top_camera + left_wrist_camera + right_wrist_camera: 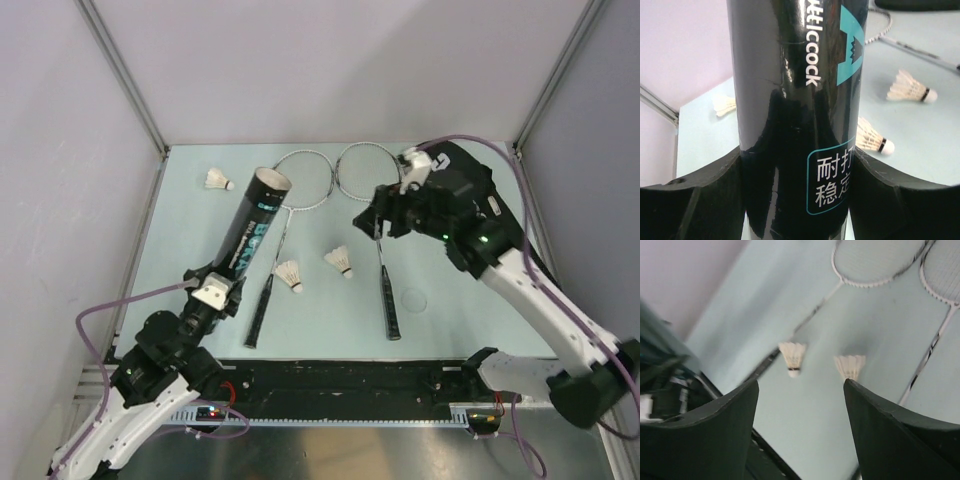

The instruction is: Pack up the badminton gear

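**Top external view.**
- Left hand [218,298]: closed around the lower end of the glossy black cylindrical tube [252,230]. The tube slants away from it, open mouth toward the far wall.
- Right hand [382,218]: raised over the right racket's shaft.
- Two silver-framed rackets with black handles: left racket [305,182] and right racket [389,295] lie side by side on the pale green worktop [450,320], heads far, handles near.
- Three small white feather shuttlecocks: one [218,180] lies left of the tube's mouth. Two [290,275] [340,260] lie between the racket shafts.

**Left wrist view.**
- Tube [790,100]: fills the centre, clamped on both sides by the hand's black fingers [700,200]. It carries white and teal lettering.
- Shuttlecocks: two to the right [912,89] [874,139] and one to the left [724,105], all on the worktop.

**Right wrist view.**
- Right hand [800,385]: fingers [705,435] spread wide, nothing between them.
- Two shuttlecocks [792,357] [850,366] lie on the worktop below.
- Both racket heads [875,262] [945,270] lie beyond.
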